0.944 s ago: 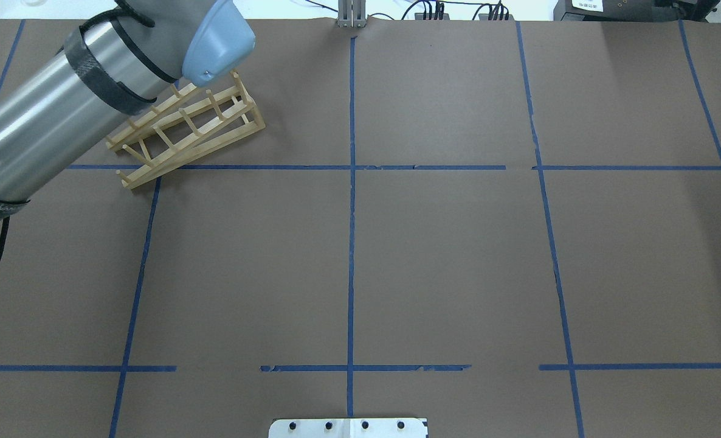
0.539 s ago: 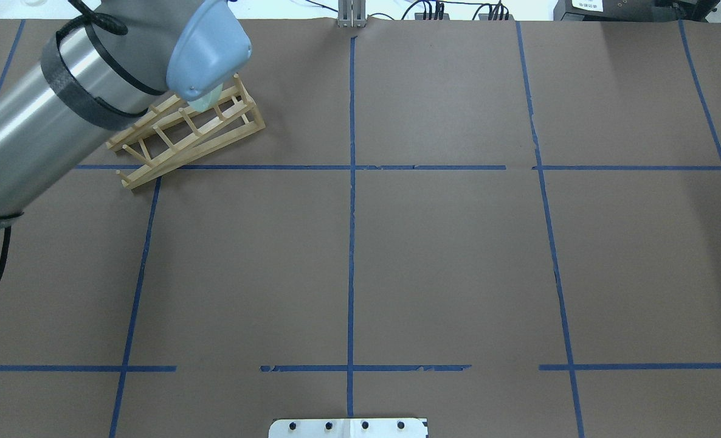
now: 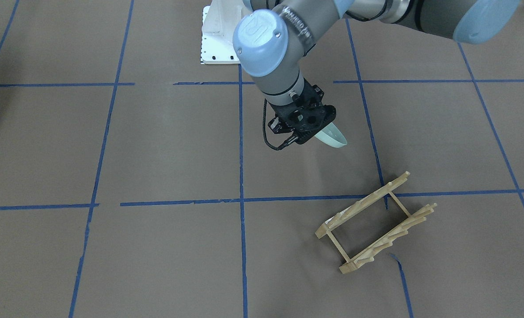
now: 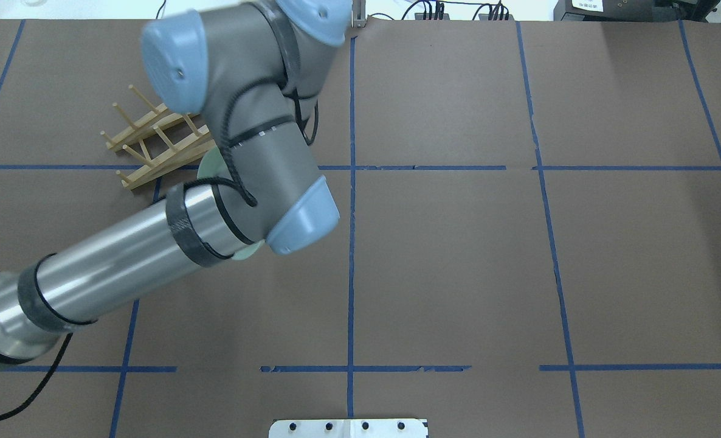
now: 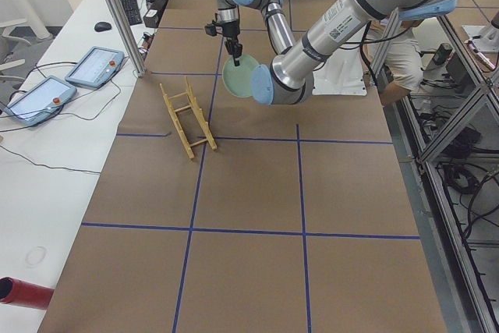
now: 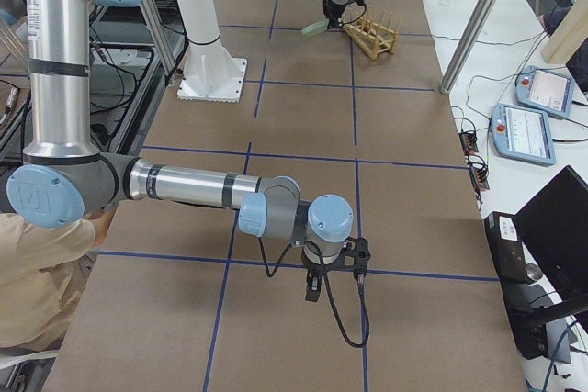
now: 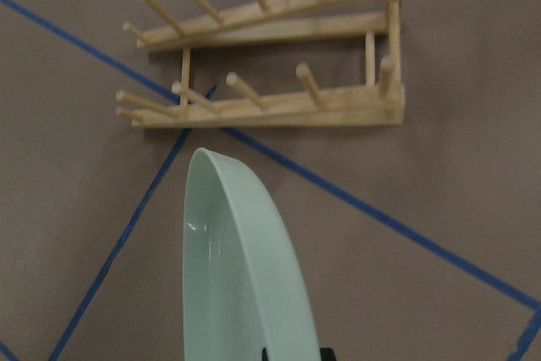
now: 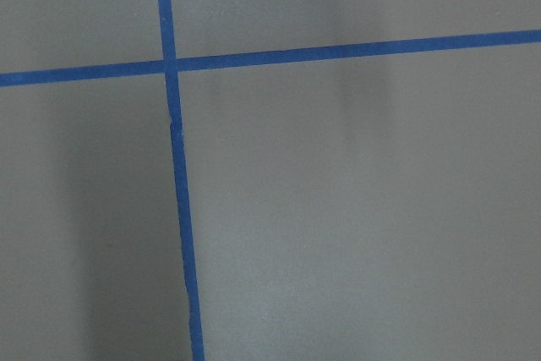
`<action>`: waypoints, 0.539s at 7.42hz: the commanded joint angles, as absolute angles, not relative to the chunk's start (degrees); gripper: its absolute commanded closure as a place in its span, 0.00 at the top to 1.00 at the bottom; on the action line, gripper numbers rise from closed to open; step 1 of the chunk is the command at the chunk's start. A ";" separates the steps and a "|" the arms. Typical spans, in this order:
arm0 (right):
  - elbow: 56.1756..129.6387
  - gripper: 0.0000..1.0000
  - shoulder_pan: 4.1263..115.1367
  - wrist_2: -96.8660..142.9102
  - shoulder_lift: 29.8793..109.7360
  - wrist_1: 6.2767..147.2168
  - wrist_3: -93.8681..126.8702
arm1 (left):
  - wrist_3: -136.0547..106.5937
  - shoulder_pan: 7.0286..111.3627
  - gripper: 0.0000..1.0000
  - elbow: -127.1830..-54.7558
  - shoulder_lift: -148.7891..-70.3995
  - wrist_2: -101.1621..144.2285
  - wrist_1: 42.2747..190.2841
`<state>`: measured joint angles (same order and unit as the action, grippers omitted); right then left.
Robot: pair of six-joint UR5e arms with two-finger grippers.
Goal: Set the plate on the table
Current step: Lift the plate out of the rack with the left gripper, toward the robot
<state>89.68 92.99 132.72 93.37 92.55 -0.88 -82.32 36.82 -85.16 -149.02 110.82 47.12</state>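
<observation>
Closest to the left wrist camera, the plate [image 7: 245, 268] was a glossy, pale mint-green disc seen almost edge-on, its shallow rim curving up in a smooth arc. Just past it lay the rack [image 7: 270, 99], made of light bare wood, two rails joined by crosspieces and studded with round pegs. The plate sat beside the rack and did not touch it. Both were over the table [image 3: 165, 145], a matte brown sheet crossed by thin blue tape.

The overhead view hid nearly all of the plate [image 4: 210, 167] under the arm, with only slivers showing. The side view showed its full round face [image 5: 238, 76] hanging upright and seemingly clear of the table. From the front, just a green crescent [image 3: 335, 138] peeked out beside the black left gripper [image 3: 308, 126].

That gripper's jaws were closed narrowly, pinching the plate's rim. Well apart from the rack, at the table's other end, the right gripper [image 6: 314, 293] pointed down over a tape crossing. Its jaws were set wide open.
</observation>
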 commanded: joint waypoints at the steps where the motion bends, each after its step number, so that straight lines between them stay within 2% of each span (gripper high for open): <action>1: 89.74 1.00 92.99 132.71 93.34 92.55 -0.88 | -82.97 30.18 0.00 -75.46 -151.50 110.83 43.19; 2: 89.74 1.00 92.99 132.71 93.34 92.55 -0.88 | -82.97 29.28 0.00 -69.93 -153.61 110.40 42.11; 3: 89.74 1.00 92.99 132.71 93.34 92.55 -0.88 | -82.88 28.48 0.00 -68.74 -154.42 108.04 42.36; 4: 89.74 1.00 92.99 132.71 93.34 92.55 -0.88 | -82.79 26.56 0.10 -67.77 -154.34 106.02 43.41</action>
